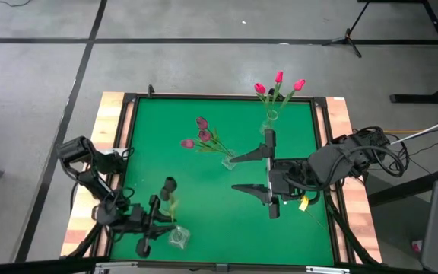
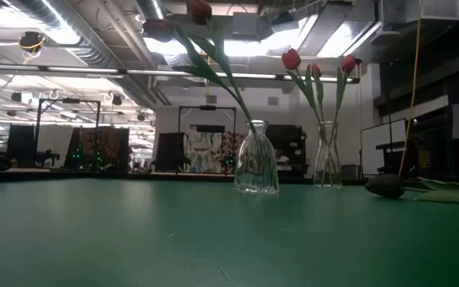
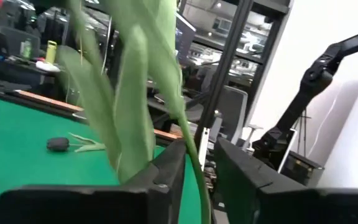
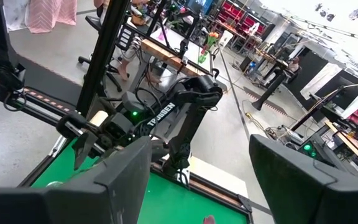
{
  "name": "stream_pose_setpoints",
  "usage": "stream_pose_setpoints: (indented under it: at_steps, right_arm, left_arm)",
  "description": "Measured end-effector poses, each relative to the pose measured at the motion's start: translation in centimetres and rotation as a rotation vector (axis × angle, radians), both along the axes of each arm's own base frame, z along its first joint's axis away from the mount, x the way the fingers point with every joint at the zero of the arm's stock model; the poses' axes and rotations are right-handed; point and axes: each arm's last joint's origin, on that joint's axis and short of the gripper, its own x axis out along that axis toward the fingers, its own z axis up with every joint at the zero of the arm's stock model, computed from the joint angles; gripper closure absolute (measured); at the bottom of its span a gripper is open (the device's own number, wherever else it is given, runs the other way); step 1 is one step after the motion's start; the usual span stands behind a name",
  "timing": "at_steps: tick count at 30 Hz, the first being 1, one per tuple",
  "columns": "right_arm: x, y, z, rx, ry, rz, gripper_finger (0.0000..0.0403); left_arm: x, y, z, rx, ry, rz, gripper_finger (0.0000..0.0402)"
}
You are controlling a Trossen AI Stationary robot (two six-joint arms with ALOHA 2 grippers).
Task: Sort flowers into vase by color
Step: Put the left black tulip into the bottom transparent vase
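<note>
A near-black tulip (image 1: 169, 184) with pale green leaves (image 3: 129, 93) stands between the fingers of my left gripper (image 1: 160, 219) at the table's near left. Its stem (image 3: 197, 168) runs through the gap between the parted fingers. Right beside the gripper is a clear vase (image 1: 178, 237); I cannot see whether the stem's end is inside it. Mauve tulips (image 1: 201, 134) lean from a vase (image 2: 256, 159) at mid-table, and red tulips (image 1: 278, 84) stand in a vase (image 2: 326, 155) at the far edge. My right gripper (image 1: 258, 173) hangs open above the table's right half. My left gripper has its fingers apart on either side of the dark tulip's stem. The stem runs close along the inner edge of one finger (image 3: 169, 165). I cannot tell whether it touches that finger.
Another dark tulip (image 2: 385, 186) lies flat on the green mat near the table's right edge, also seen in the left wrist view (image 3: 58, 144). Wooden borders (image 1: 112, 152) frame the mat. Bare mat stretches between the near vase and the mid-table vase.
</note>
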Motion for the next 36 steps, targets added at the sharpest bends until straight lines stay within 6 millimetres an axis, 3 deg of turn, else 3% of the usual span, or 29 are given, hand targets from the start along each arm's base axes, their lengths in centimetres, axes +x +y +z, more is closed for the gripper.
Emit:
stream_pose_setpoints:
  at_steps: [8,14,21,28,36]
  right_arm:
    - [-0.1,-0.1,-0.4,-0.011,0.041,-0.013,0.0132]
    - [-0.1,-1.0,-2.5,0.018,0.201,-0.173,0.0132]
    - [0.9,-0.7,-4.4,0.017,0.27,-0.187,0.0132]
    - [0.7,-1.0,-5.1,0.034,0.325,-0.24,0.0132]
    - [0.3,-1.3,-5.6,0.056,0.364,-0.298,0.0132]
  left_arm:
    - [-1.7,-0.8,0.0,-0.026,0.026,0.014,0.0254]
    - [-3.2,-1.4,-0.1,-0.043,0.055,0.037,0.0226]
    - [-2.2,-1.1,-0.1,-0.04,0.04,0.026,0.0196]
    - [-3.0,-1.4,-0.2,-0.046,0.055,0.024,0.0153]
    - [-3.2,-1.9,-0.8,-0.075,0.067,-0.043,0.0148]
